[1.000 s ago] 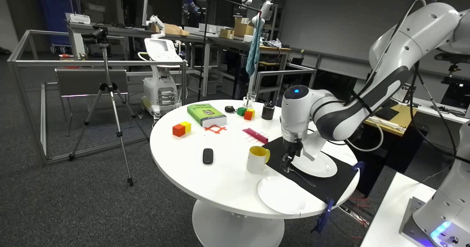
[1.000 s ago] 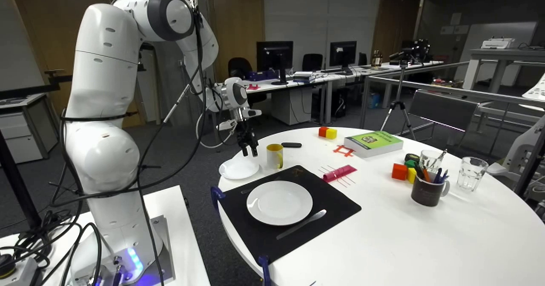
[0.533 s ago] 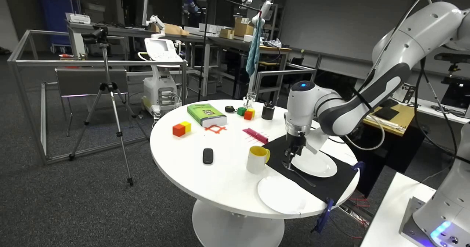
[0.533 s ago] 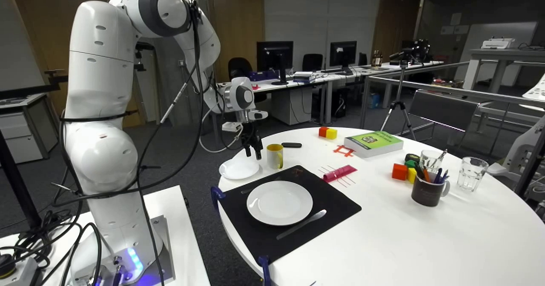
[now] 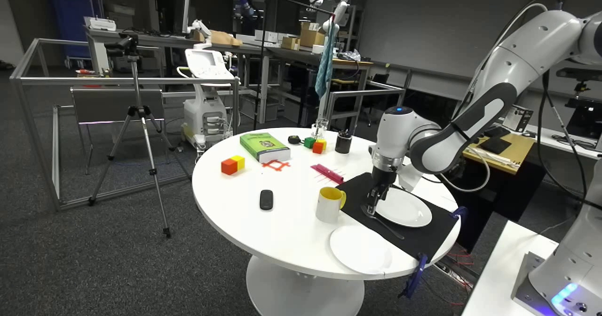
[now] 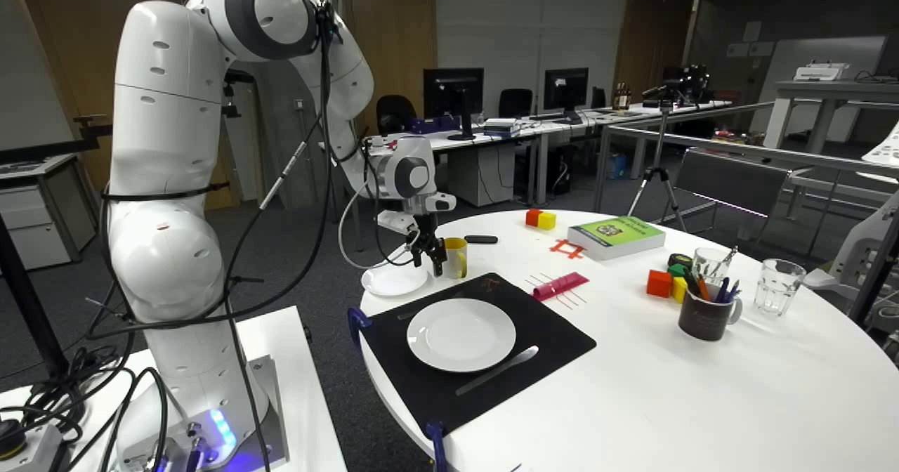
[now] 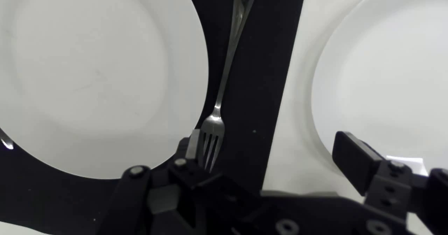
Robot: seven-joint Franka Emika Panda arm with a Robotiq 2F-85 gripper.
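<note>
Fork (image 7: 224,77), shiny silver metal, slim-necked with a broad handle end, lies near wide-spread jaws.

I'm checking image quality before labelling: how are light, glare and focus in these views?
Wrist view: the fork shows bright glints, the hand looks dark and slightly soft. Both exterior views: the table is bright, the back wall dimmer. In an exterior view, the white plate beside the black mat nearly blends into the table.

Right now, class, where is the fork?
In the wrist view, the fork lies on the black mat, just right of the white plate on that mat, its tines toward the open gripper.
</note>
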